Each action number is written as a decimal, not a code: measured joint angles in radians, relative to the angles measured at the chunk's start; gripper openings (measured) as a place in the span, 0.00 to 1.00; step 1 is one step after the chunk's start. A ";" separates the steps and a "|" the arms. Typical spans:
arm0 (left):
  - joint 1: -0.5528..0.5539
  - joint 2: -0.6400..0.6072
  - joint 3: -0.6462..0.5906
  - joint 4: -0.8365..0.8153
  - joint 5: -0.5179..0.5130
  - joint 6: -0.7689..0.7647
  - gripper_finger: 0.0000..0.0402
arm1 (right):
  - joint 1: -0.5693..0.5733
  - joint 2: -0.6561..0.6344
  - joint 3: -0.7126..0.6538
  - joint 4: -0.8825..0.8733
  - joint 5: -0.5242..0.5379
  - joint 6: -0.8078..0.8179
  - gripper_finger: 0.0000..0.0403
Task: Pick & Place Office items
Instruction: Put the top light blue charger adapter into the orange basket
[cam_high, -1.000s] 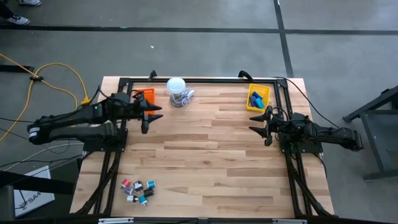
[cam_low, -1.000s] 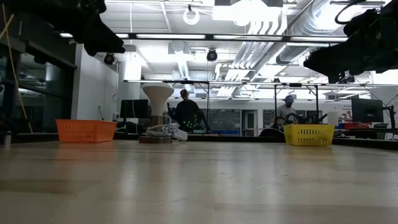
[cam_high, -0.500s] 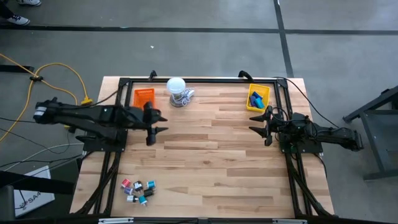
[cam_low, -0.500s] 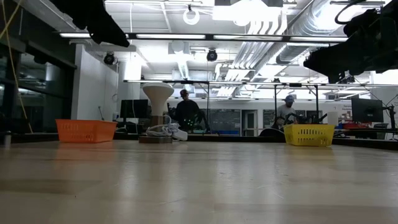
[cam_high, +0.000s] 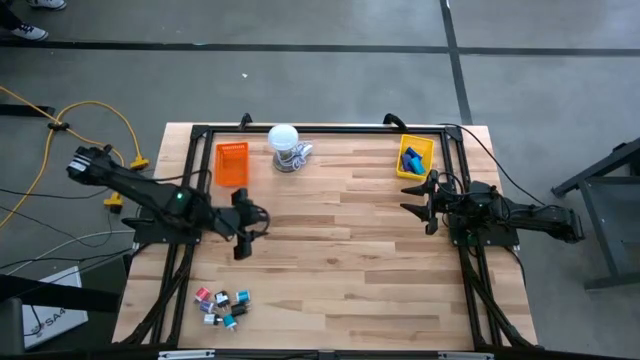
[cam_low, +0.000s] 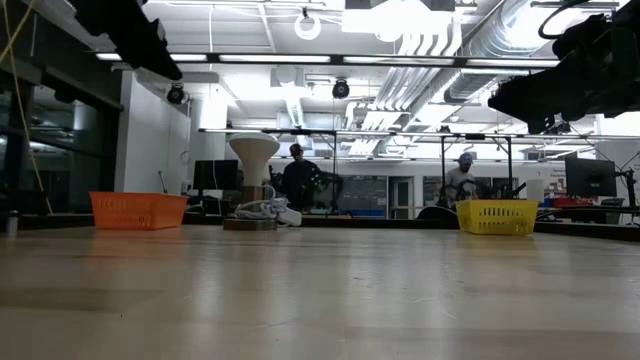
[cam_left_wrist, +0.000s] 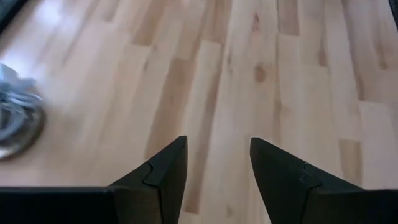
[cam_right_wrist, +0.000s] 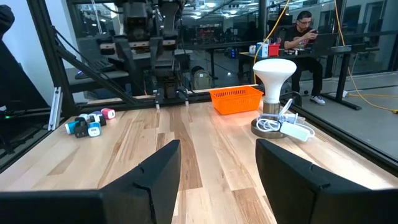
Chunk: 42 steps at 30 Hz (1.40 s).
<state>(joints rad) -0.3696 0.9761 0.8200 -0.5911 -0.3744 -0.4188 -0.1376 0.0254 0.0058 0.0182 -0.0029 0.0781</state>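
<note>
on the wooden table (cam_high: 330, 240): both arms above bare planks.
left gripper (cam_high: 247, 228) open; right gripper (cam_high: 417, 197) open; office items (cam_high: 223, 304) clustered near the front-left corner; workshop beyond.

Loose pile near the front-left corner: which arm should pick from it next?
Left. The left gripper, open and empty, hangs on the same side as the loose pile. The right gripper waits open across the table by the yellow tray.

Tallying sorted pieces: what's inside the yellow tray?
The yellow tray holds a few blue and teal office items. Anything beneath them is hidden, and the low view shows only its wall.
</note>
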 joint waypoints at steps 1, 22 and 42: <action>-0.015 0.007 0.000 -0.005 0.000 -0.016 0.42 | 0.000 0.000 0.000 0.000 0.000 0.000 0.48; -0.347 0.042 0.039 -0.104 0.002 -0.366 0.42 | 0.000 0.000 0.000 0.000 0.000 0.000 0.48; -0.448 0.295 0.261 -0.313 0.062 -0.481 0.42 | 0.000 0.000 0.000 0.000 0.000 0.000 0.48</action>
<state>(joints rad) -0.8179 1.2708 1.0809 -0.9045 -0.3129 -0.9000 -0.1376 0.0254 0.0059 0.0181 -0.0027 0.0784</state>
